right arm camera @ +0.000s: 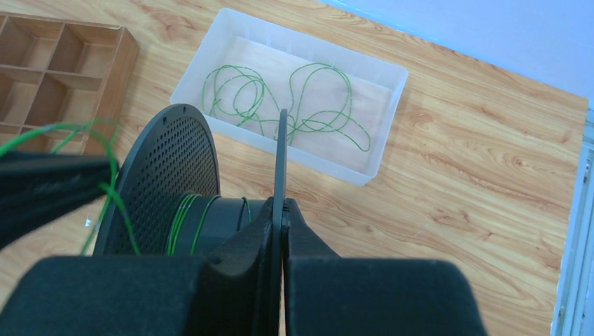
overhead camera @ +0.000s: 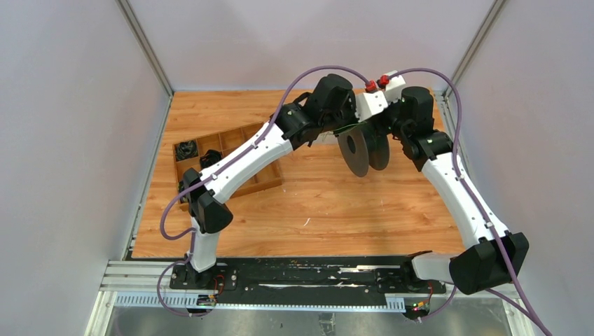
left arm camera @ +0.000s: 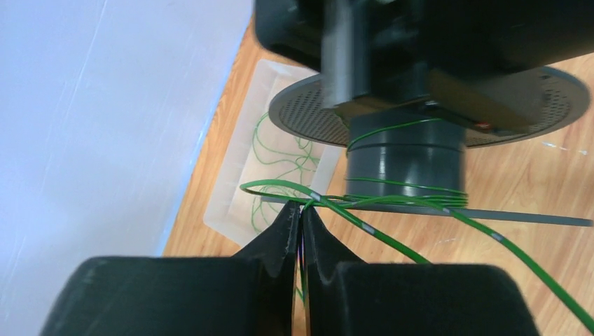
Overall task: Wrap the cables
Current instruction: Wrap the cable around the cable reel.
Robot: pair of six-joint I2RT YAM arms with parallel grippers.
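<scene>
Cables [left arm camera: 413, 201] of thin green wire lie partly as loose loops in the clear bin [right arm camera: 392, 98], upper middle of the right wrist view, and partly wound on the black spool [right arm camera: 164, 168]. The left gripper [left arm camera: 301, 210], lower centre of its view, is clenched on one strand beside the spool. The right gripper [right arm camera: 282, 206] is clamped on the spool's thin flange edge.

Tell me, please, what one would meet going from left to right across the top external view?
Wooden compartment tray → black spool → right arm's white forearm.
</scene>
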